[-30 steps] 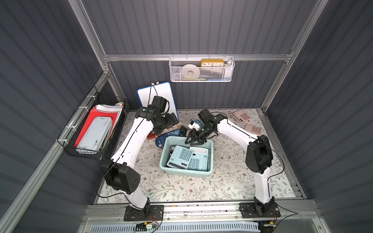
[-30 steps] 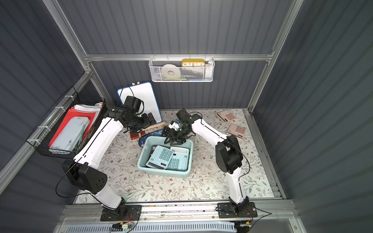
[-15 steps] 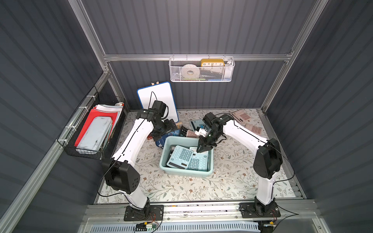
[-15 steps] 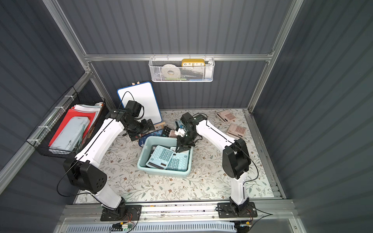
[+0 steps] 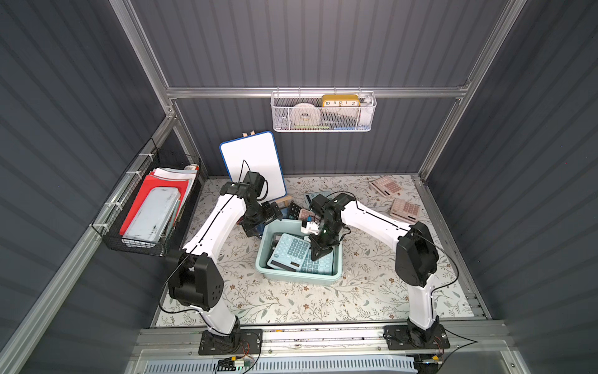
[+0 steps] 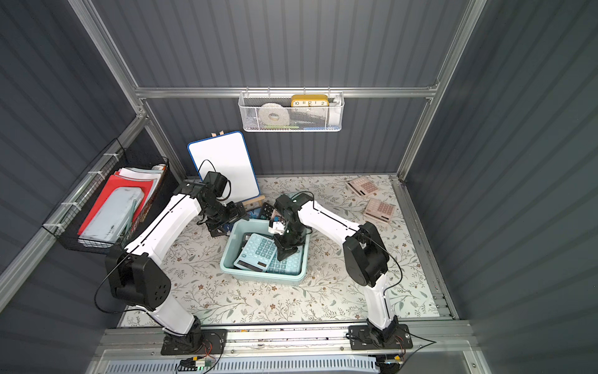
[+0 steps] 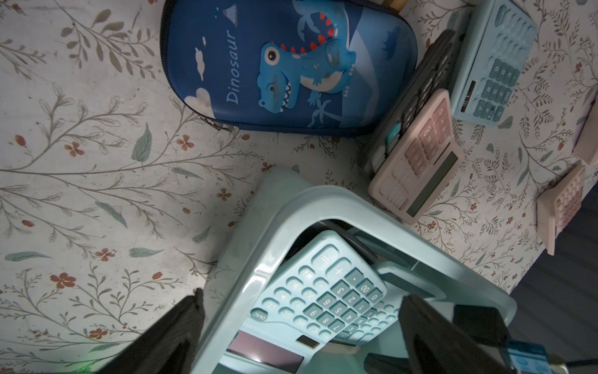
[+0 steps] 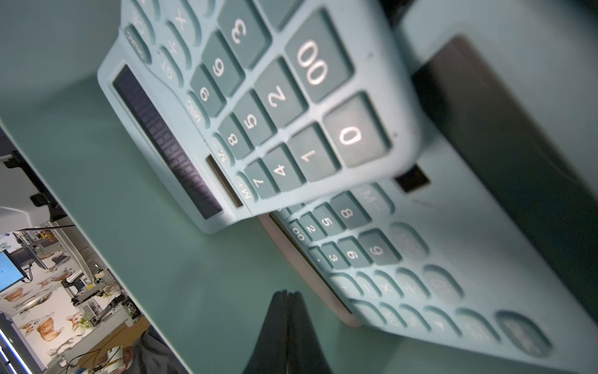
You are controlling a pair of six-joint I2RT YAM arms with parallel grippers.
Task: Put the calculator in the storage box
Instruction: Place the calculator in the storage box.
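The mint-teal storage box (image 5: pixel 297 279) (image 6: pixel 261 276) stands mid-table and holds two light blue calculators. One calculator (image 5: pixel 288 253) (image 8: pixel 259 107) lies tilted across the other (image 5: pixel 320 265) (image 8: pixel 404 259). My right gripper (image 5: pixel 315 254) (image 8: pixel 287 297) is down inside the box beside them, shut with nothing between its fingers. My left gripper (image 5: pixel 260 223) (image 7: pixel 301 311) is open, and its fingers straddle the box's far-left corner rim (image 7: pixel 281 207).
Behind the box lie a pink calculator (image 7: pixel 417 162) on a black one (image 7: pixel 430 74), a blue calculator (image 7: pixel 495 61) and a blue dinosaur case (image 7: pixel 284 64). Two pink calculators (image 5: pixel 385 186) (image 5: pixel 406 210) lie at the back right. A whiteboard (image 5: pixel 254 162) leans at the back.
My right gripper has swung from the calculators behind the box down into it, and its jaws have closed empty. The left gripper has shifted slightly toward the box's corner.
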